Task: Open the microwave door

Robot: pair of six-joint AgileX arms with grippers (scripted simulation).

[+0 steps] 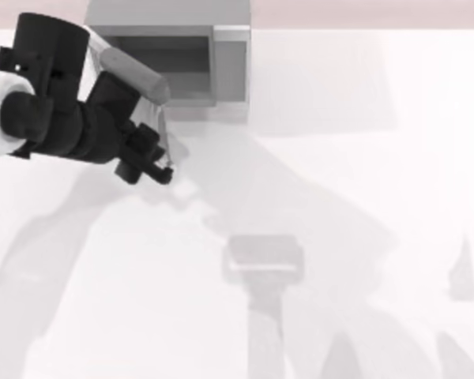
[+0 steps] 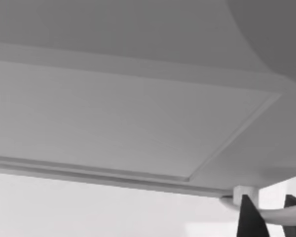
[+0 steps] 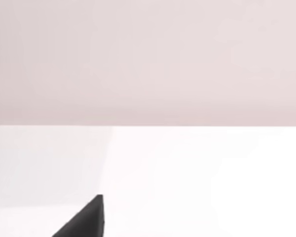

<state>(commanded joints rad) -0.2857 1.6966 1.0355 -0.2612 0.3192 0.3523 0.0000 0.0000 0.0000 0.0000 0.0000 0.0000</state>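
Observation:
The microwave stands at the back of the table, left of the middle, and its dark cavity shows beside the narrow control panel. The microwave door is swung out to the left and front. My left gripper sits at the door's outer edge. In the left wrist view the door fills the picture. Its pale bar handle lies between my dark fingers, which are shut on it. My right gripper shows only as a dark tip over bare table, away from the microwave.
The pale table stretches to the right and front of the microwave. A faint grey rectangular patch lies near the middle. A pinkish wall runs behind the table.

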